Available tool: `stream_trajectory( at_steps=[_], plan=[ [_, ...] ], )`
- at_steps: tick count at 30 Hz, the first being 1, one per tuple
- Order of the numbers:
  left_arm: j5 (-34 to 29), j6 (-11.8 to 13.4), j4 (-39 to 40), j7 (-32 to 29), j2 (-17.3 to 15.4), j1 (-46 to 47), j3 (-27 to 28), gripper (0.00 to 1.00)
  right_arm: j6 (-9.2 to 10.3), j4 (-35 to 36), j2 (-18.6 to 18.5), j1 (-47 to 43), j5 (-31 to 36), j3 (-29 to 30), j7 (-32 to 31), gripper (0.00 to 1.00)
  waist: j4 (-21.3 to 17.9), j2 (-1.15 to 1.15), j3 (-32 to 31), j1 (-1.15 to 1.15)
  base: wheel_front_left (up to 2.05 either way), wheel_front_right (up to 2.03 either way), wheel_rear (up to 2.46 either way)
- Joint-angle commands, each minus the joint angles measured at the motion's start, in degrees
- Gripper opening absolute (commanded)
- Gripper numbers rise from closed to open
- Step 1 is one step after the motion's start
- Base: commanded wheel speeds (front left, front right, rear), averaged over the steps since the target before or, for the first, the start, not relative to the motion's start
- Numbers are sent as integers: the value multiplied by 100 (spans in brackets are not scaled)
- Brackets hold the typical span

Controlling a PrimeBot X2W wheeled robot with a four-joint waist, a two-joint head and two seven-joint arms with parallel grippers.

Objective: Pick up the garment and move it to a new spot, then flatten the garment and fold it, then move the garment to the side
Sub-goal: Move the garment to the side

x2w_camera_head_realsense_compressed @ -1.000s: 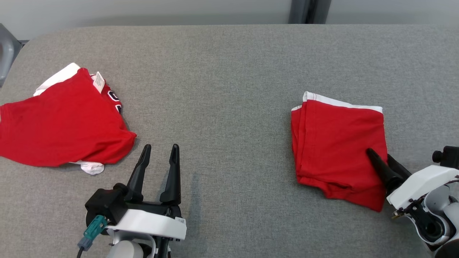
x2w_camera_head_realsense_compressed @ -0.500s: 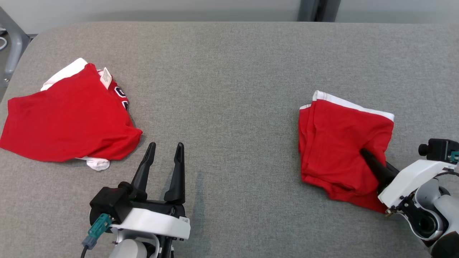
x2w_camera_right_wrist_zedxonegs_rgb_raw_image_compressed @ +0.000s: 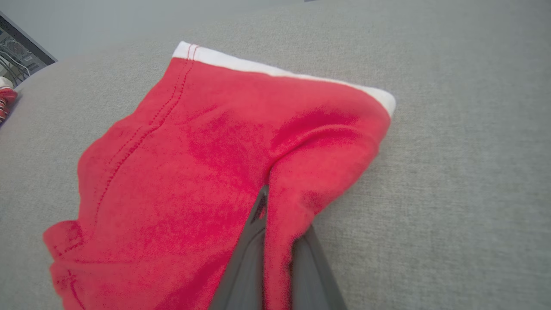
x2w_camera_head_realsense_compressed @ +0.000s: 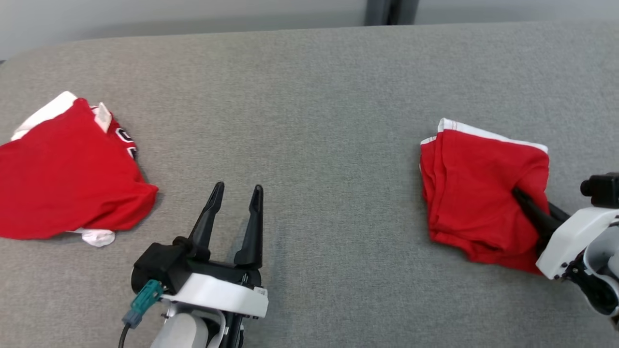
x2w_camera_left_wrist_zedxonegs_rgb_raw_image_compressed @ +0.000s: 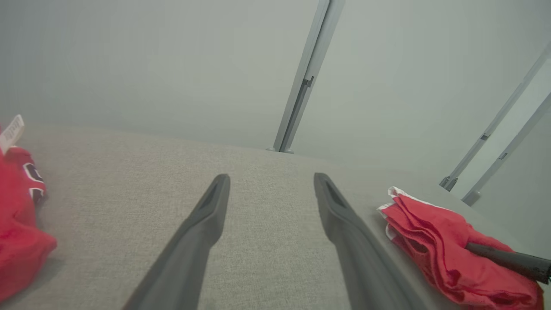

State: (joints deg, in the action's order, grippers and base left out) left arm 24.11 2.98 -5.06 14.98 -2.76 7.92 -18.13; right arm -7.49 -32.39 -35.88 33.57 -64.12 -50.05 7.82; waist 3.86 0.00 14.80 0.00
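Note:
A folded red garment point(x2w_camera_head_realsense_compressed: 478, 193) with a white edge lies at the table's right. My right gripper point(x2w_camera_head_realsense_compressed: 524, 200) is shut on a fold at its near right side, and red cloth bunches between the fingers point(x2w_camera_right_wrist_zedxonegs_rgb_raw_image_compressed: 245, 258) in the right wrist view, where the folded garment point(x2w_camera_right_wrist_zedxonegs_rgb_raw_image_compressed: 206, 163) is seen close up. Another red garment point(x2w_camera_head_realsense_compressed: 67, 169), crumpled, with a white tag point(x2w_camera_head_realsense_compressed: 103, 116) and dark lettering, lies at the far left. My left gripper point(x2w_camera_head_realsense_compressed: 239, 187) stands open over bare table between them, holding nothing. The left wrist view has the left gripper point(x2w_camera_left_wrist_zedxonegs_rgb_raw_image_compressed: 271, 178) open, with the folded garment point(x2w_camera_left_wrist_zedxonegs_rgb_raw_image_compressed: 434, 241) at right.
The grey fabric-covered table point(x2w_camera_head_realsense_compressed: 314, 121) stretches wide between the two garments. A grey wall and a dark post point(x2w_camera_head_realsense_compressed: 384, 10) stand behind its far edge. Metal frame bars point(x2w_camera_left_wrist_zedxonegs_rgb_raw_image_compressed: 301, 82) rise beyond the table in the left wrist view.
My right gripper has shut on a fold of the folded garment, puckering the cloth. The head camera has shifted, so the whole picture moved. The left gripper stayed open.

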Motion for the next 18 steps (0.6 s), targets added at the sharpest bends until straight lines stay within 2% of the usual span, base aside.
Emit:
stream_trajectory(
  at_steps=[1, 7, 9, 13, 18],
  plan=[
    [-67, -30, 5, 26, -25, 177, -50, 100, 0, 28, -155, 188, 59, -132, 106, 0, -174, 0, 171, 0, 0, 0, 0],
    [-178, -101, -60, 26, -27, 630, -335, 100, 1, 145, -751, 800, 378, -697, 279, 0, -512, 0, 623, 0, 0, 0, 0],
    [-196, -108, -65, 26, -27, 723, -378, 100, 1, 177, -846, 918, 408, -771, 315, 0, -566, 0, 718, 0, 0, 0, 0],
    [-232, -147, -99, 26, -26, 1123, -576, 100, 2, 212, -1308, 1386, 606, -1088, 427, 0, -725, 0, 1101, 0, 0, 0, 0],
    [-276, -186, -124, 26, -27, 1714, -892, 100, 1, 110, -1934, 1984, 818, -1385, 586, 0, -741, 0, 1648, 0, 0, 0, 0]
  ],
)
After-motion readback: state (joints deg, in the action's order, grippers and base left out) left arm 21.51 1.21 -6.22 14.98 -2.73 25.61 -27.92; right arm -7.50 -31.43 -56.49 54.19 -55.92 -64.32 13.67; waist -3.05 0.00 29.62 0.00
